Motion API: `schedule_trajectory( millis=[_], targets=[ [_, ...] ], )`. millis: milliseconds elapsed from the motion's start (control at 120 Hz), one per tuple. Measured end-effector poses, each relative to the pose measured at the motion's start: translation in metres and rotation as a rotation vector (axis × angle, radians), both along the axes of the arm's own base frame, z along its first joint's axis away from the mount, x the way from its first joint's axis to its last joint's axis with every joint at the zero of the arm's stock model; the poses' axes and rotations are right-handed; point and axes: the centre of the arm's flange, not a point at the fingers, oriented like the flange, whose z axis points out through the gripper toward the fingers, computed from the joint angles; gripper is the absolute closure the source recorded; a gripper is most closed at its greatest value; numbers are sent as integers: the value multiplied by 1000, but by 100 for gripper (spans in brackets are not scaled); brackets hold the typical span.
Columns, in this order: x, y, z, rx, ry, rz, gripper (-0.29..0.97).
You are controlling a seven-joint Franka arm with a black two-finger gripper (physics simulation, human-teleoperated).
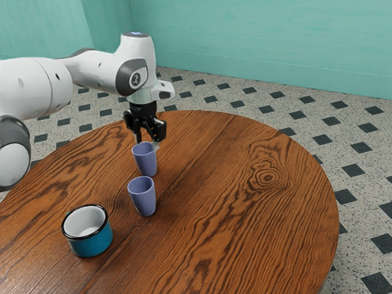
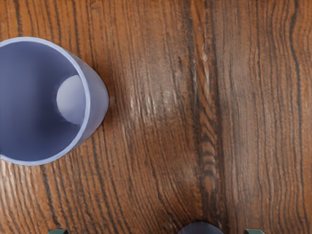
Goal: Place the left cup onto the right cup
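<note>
Two purple cups stand upright on the round wooden table (image 1: 245,184). The far cup (image 1: 145,158) is near my gripper (image 1: 148,138), which is open, its black fingers just above the rim and apart from it. The near cup (image 1: 142,195) stands a short way in front, toward the table's front edge. In the wrist view the far cup (image 2: 41,100) shows its hollow inside off to one side of the hand. A sliver of the near cup shows at the bottom edge, between the widely spread fingertips (image 2: 57,231).
A blue enamel mug (image 1: 87,229) with a white inside stands near the table's front left edge. Bare wood stretches across the exterior view's right half. The table edge curves round at the right and the tiled floor (image 1: 343,128) lies beyond it.
</note>
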Motion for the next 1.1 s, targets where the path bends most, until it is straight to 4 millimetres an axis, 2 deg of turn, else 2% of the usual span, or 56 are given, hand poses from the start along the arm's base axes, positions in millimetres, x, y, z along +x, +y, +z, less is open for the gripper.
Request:
schedule_trajectory(
  millis=[183, 683, 800, 992, 1100],
  targets=[
    [15, 7, -16, -12, -10, -34, 25],
    [19, 26, -50, -60, 18, -56, 26],
    [26, 31, -58, -60, 19, -63, 26],
    [35, 35, -56, -63, 5, -81, 26],
    [37, 40, -62, -66, 11, -84, 26]
  ],
)
